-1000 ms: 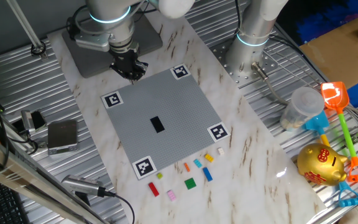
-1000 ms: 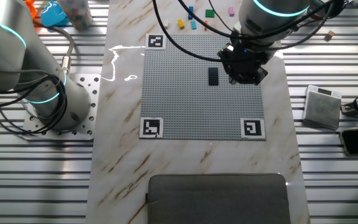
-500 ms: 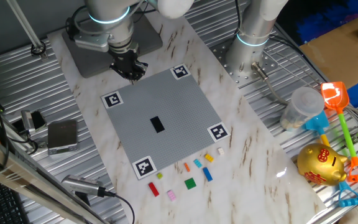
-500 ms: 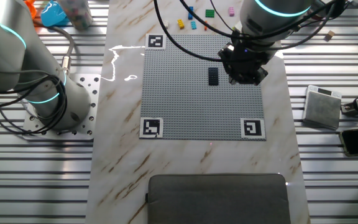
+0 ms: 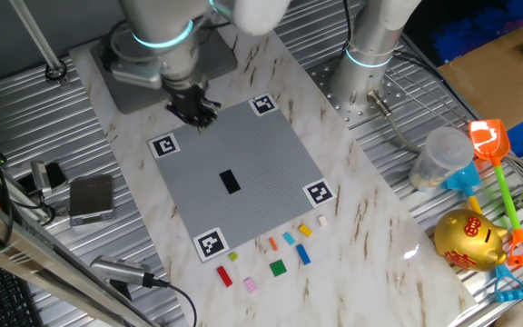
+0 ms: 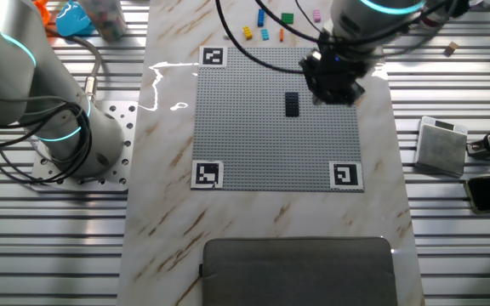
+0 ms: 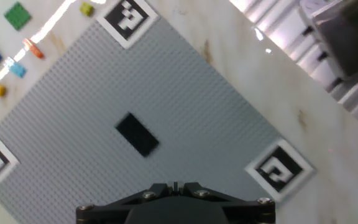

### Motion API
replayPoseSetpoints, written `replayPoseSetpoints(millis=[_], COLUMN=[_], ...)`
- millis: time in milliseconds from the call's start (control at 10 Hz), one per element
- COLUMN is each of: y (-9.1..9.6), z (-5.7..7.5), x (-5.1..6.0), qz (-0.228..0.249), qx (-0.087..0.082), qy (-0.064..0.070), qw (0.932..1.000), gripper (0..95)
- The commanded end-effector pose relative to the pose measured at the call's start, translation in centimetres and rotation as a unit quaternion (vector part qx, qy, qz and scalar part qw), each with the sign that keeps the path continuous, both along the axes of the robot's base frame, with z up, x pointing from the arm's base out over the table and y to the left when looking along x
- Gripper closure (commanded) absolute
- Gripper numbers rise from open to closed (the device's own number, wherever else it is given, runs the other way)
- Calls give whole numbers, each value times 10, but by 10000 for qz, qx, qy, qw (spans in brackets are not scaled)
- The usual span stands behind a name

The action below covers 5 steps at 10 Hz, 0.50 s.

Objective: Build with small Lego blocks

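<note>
— Listing what I had on screen, item one: the grey studded plate [image 5: 239, 177], flat on the marble table [image 5: 370, 227], a black-and-white marker [image 5: 162, 145] at each corner. One black brick [image 5: 230, 181] sat on the plate near its middle, alone.

— And the loose small Lego blocks?

— Off the plate, on bare marble beside one edge, well apart from the arm: red block [image 5: 224, 276], pink block [image 5: 251, 284], green block [image 5: 278, 267], blue block [image 5: 303, 255], orange block [image 5: 272, 243], light blue block [image 5: 289, 238], yellow block [image 5: 304, 230], white block [image 5: 323, 220]. None touched another, as far as I could see.

— The gripper?

— I saw the gripper [image 5: 193, 111] hanging over the plate's far edge, between two corner markers, at the opposite side from the loose blocks. The fingers looked close together with nothing visible between them, but I could not tell for certain: the hand view showed only the gripper's dark body at the bottom edge, and the fixed views were too small.

— Anything standing in the way?

— Around the table only. A second arm's base [image 5: 366, 77] was bolted beside the marble. A grey box [image 5: 91, 197] lay on the ribbed surface at one side. At the other side: a clear cup [image 5: 439, 156], a gold piggy bank [image 5: 468, 239], and toy shovels [image 5: 498, 159]. A dark grey pad [image 6: 300, 270] lay at the table's end. Between gripper and blocks I saw only the plate and its black brick.
</note>
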State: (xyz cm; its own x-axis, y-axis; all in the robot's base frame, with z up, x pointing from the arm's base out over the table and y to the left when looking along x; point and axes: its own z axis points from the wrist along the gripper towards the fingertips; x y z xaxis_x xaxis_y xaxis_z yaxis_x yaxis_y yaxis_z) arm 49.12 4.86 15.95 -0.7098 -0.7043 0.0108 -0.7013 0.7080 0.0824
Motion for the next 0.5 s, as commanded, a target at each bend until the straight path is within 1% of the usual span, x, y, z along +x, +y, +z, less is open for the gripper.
replayPoseSetpoints(millis=[100, 200, 300, 400, 500], y=[33, 49, 59, 70, 75], z=[-4, -6, -7, -8, -8], x=[-6, -7, -8, -9, -9], qz=[-197, -258, -268, -328, -349], qx=[-49, -103, -172, -201, -199], qy=[33, 37, 27, 27, 22], qw=[9998, 9996, 9995, 9993, 9992], gripper=[950, 950, 950, 950, 950])
